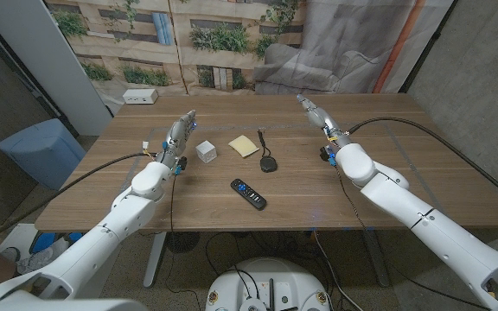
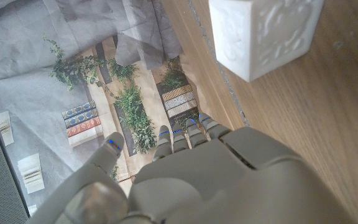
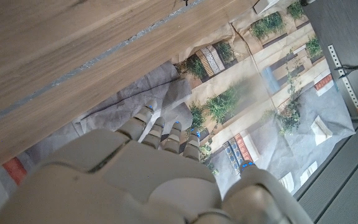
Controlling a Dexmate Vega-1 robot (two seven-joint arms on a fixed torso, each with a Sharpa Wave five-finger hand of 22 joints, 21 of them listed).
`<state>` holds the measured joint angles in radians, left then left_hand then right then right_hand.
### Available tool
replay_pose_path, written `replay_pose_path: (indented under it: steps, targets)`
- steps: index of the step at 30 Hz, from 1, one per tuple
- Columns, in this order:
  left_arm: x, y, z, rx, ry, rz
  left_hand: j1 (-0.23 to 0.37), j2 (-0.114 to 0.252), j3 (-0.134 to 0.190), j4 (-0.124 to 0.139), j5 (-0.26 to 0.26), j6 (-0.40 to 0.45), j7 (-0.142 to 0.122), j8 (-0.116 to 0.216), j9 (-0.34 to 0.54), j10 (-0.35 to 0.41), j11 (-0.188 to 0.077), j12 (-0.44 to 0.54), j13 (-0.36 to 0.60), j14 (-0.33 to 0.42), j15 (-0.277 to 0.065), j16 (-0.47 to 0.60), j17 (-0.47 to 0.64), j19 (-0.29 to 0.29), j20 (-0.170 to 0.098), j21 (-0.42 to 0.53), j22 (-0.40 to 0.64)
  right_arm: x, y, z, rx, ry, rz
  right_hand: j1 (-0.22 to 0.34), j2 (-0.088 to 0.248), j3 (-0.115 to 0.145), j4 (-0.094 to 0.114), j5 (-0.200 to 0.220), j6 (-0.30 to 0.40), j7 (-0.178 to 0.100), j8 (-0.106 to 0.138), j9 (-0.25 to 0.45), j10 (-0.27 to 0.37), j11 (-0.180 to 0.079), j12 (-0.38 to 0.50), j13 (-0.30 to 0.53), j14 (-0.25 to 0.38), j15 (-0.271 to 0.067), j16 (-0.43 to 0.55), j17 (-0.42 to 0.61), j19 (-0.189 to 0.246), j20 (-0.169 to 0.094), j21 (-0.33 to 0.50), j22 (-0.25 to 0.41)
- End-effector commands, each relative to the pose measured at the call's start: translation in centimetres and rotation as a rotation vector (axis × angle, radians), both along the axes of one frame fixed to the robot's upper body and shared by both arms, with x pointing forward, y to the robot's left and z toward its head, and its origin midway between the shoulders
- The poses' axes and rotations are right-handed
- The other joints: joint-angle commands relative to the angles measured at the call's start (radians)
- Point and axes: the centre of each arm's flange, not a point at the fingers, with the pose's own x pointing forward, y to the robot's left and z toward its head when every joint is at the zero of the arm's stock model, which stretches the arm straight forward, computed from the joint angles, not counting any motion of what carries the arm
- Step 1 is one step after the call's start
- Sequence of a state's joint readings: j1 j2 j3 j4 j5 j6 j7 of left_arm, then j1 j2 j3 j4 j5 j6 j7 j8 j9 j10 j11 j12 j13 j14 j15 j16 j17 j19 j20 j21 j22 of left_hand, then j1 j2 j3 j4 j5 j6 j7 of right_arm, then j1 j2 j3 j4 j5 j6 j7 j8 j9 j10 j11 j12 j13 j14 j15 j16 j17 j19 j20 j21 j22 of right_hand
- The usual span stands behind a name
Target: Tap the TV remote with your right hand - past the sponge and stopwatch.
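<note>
The right hand (image 1: pixel 312 110) and left hand (image 1: pixel 181 131) hold nothing, fingers extended; TV remote (image 1: pixel 248 193) lies untouched on the table (image 1: pixel 387 186).

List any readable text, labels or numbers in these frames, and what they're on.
None readable.
Remote: buttons show as specks, markings too small.
White cube: raised relief, not legible as characters.
Stopwatch: no markings resolve.
White box at the table's far edge: no label legible.
</note>
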<state>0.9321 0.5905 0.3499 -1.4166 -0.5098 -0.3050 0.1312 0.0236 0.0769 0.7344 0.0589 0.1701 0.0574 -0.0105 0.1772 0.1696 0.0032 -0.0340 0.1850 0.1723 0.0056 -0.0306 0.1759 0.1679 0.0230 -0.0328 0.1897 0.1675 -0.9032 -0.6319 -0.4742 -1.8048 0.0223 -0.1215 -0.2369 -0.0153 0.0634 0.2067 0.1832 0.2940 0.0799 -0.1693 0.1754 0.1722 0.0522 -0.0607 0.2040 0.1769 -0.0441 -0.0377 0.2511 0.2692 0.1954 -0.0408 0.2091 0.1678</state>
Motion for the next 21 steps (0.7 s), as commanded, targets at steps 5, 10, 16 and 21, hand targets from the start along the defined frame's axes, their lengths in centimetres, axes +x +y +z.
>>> replay_pose_path:
  steps: [5,10,16,21]
  targets:
    - [0.4,-0.6,-0.6,-0.076,-0.011,0.000,-0.005,0.063,-0.004,0.003,0.006,0.023,0.001,0.010,0.004,0.034,0.002,0.013,0.001,0.030,-0.009,0.010,0.000,0.016,-0.071,0.007,0.003,1.3,-3.3,-1.3,0.240,0.051,0.049,0.008,0.088,-0.001,-0.003,0.007,-0.010,0.015,0.000,0.003,0.009,0.005,-0.003,0.000,0.019,-0.007,0.001,-0.003,0.000,0.007,-0.012,0.000]
    - [0.6,-0.6,-0.7,-0.060,-0.001,-0.008,-0.005,0.064,-0.004,0.003,0.006,0.023,0.001,0.009,0.004,0.033,0.002,0.011,0.001,0.030,-0.009,0.008,0.000,0.016,-0.071,0.007,0.003,1.8,-3.7,-1.7,0.293,0.072,0.066,0.007,0.085,-0.006,-0.002,0.007,-0.022,0.031,-0.001,0.003,-0.002,0.005,-0.011,0.000,0.002,-0.005,-0.010,-0.006,-0.014,0.002,-0.018,0.000]
    - [0.7,-0.1,-0.8,-0.060,-0.003,0.011,-0.006,0.064,-0.004,0.004,0.006,0.019,0.003,0.006,0.004,0.030,0.003,0.009,0.001,0.028,-0.008,0.006,0.000,0.015,-0.069,0.005,0.003,2.3,-4.1,-2.3,0.391,0.089,0.115,0.006,0.081,-0.012,-0.002,0.007,-0.039,0.071,-0.002,0.002,-0.006,0.003,-0.015,0.000,-0.002,-0.002,-0.015,-0.009,-0.034,-0.003,-0.026,0.000]
    - [0.4,0.4,-0.9,-0.081,-0.026,0.036,-0.004,0.065,-0.003,0.003,0.006,0.026,0.007,0.008,0.004,0.039,0.004,0.011,0.001,0.035,-0.008,0.007,-0.001,0.021,-0.066,0.007,0.003,2.3,-3.8,-2.4,0.487,0.059,0.173,0.006,0.081,-0.018,-0.002,0.009,-0.041,0.105,0.002,0.002,0.013,0.024,-0.011,-0.001,0.009,0.017,-0.015,-0.014,-0.036,-0.009,-0.024,0.000]
